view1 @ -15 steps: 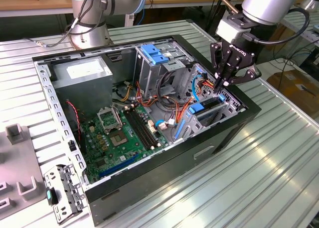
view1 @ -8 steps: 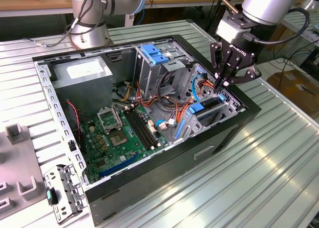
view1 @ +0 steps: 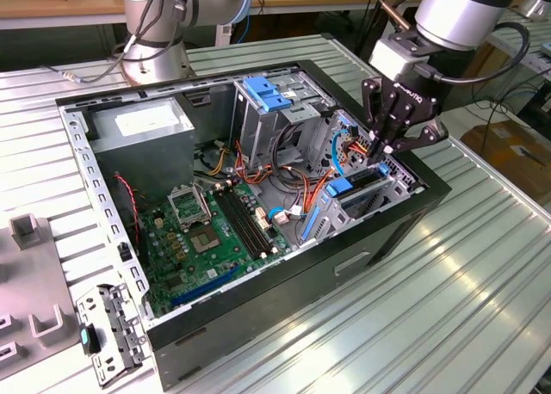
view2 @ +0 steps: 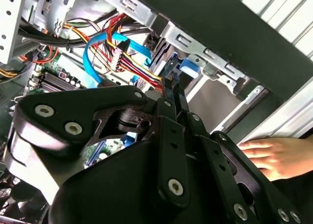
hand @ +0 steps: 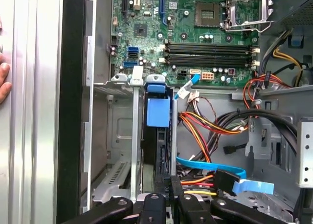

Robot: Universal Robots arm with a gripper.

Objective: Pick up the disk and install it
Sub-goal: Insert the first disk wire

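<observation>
Disk (hand: 157, 111) sits on edge in the drive bay at the front corner of the open computer case (view1: 362, 239), blue frame showing in the first wrist view. My tool (view1: 385, 144) hangs straight down over it from a steeply angled arm, fingers pinched narrow at its rear edge. A person's hand (view2: 274, 155) rests on the tabletop (view1: 465, 265) beside the case.

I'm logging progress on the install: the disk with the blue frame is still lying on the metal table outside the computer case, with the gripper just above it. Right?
Not quite. The disk stands on edge in the drive bay inside the computer case, not on the table, as the first wrist view shows. The gripper is just above it, as you said.
</observation>
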